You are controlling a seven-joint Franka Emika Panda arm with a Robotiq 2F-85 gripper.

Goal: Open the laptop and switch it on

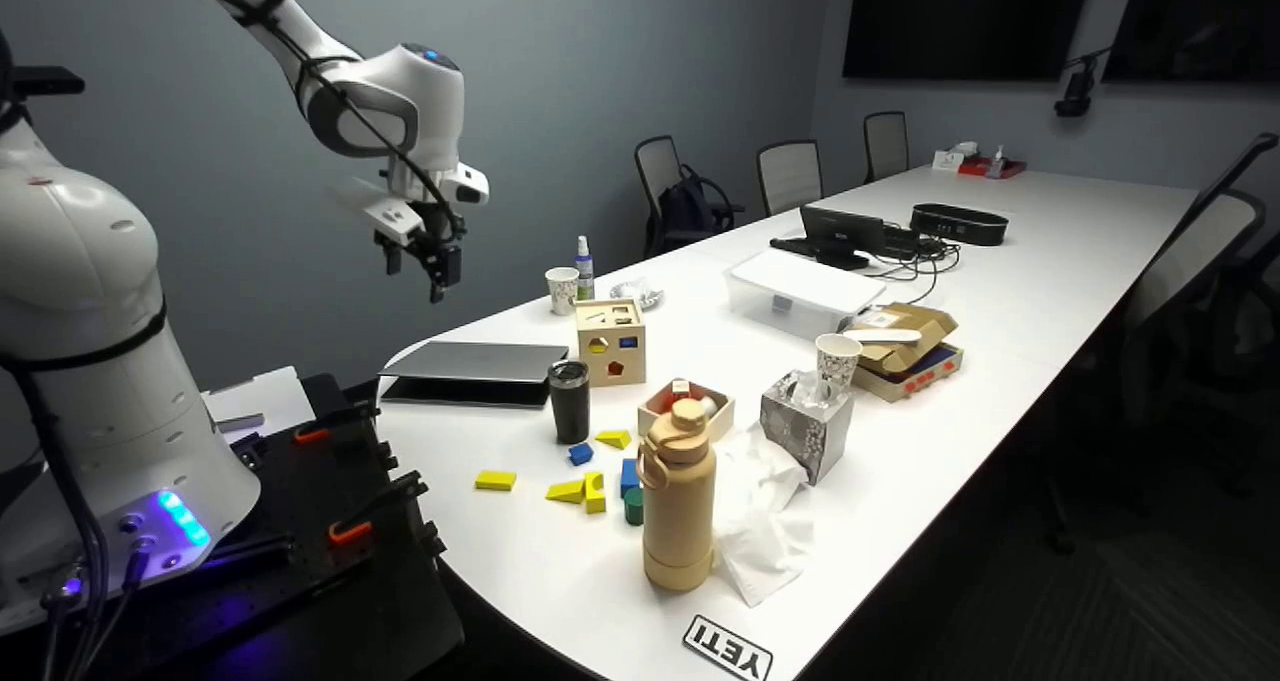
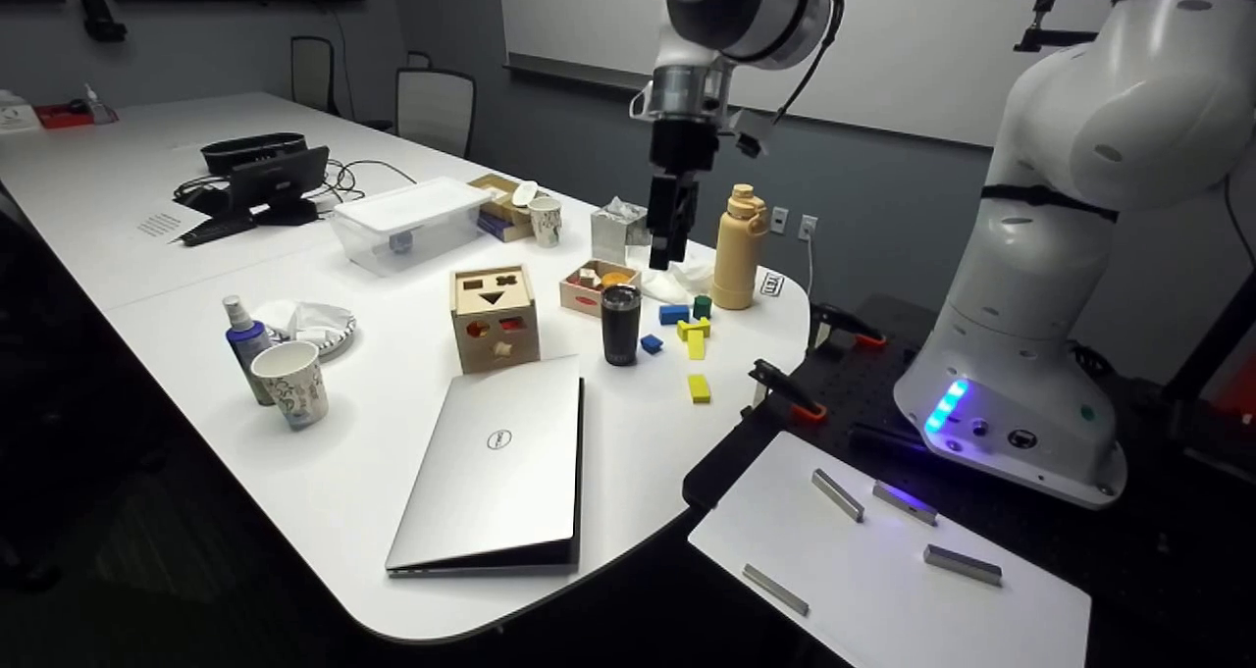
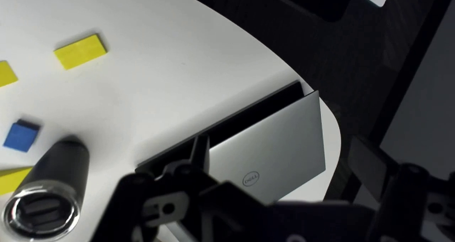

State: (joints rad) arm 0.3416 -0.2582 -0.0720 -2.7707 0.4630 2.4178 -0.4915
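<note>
A silver Dell laptop (image 1: pixel 478 360) lies near the rounded end of the white table. Its lid is slightly raised, with a dark gap along one edge, which also shows in an exterior view (image 2: pixel 500 467). In the wrist view, the laptop lid (image 3: pixel 273 153) shows its logo, and its lower left part is hidden behind the gripper. The gripper (image 3: pixel 280 144) is open and empty, its fingers wide apart. In both exterior views, the gripper (image 1: pixel 418 269) hangs in the air above table height, apart from the laptop. Its fingers overlap each other in an exterior view (image 2: pixel 671 225). The power button and keyboard are hidden.
A black tumbler (image 1: pixel 570 403) and a wooden shape box (image 1: pixel 612 346) stand close beside the laptop. Yellow blocks (image 1: pixel 495 480) and a blue block (image 1: pixel 580 453) lie nearby. A tan bottle (image 2: pixel 738 251), a paper cup (image 2: pixel 291 384) and a spray bottle (image 2: pixel 245 346) stand on the table (image 2: pixel 628 462).
</note>
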